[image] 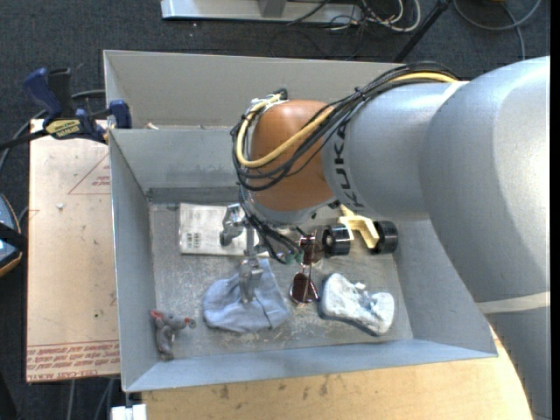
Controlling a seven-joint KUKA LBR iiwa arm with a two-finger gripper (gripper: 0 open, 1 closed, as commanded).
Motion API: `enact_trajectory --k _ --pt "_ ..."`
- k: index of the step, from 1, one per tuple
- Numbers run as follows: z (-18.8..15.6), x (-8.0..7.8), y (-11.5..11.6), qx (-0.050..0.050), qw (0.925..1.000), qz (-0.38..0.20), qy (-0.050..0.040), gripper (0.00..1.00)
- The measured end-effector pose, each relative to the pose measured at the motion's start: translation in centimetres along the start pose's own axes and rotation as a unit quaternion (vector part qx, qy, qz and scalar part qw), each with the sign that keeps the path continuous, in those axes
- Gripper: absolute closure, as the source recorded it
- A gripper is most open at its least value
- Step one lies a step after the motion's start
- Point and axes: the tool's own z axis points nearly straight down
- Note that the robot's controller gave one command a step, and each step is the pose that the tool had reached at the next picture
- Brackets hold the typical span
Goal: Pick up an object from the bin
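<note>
My gripper [251, 276] hangs below the arm's wrist in the middle of the bin, its tip down on the top of a crumpled blue-grey cloth [238, 309] near the front wall. Just left of the gripper a flat white packet [201, 228] lies on the floor. To its right lies a small dark reddish-brown thing [304, 287], whose kind I cannot make out.
A white and grey small shoe [357, 305] sits at the front right. A yellow toy with black wheels [363, 235] lies behind it, partly under the arm. A small grey and red figure [166, 328] is in the front left corner. The arm covers the bin's right and rear.
</note>
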Motion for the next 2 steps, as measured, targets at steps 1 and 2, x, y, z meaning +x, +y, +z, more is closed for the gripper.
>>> enact_trajectory --k 1,2 --pt "1.86 0.24 0.24 -0.003 0.9943 -0.107 0.0009 1.00" --pt "1.86 0.24 0.24 -0.003 0.9943 -0.107 0.0009 1.00"
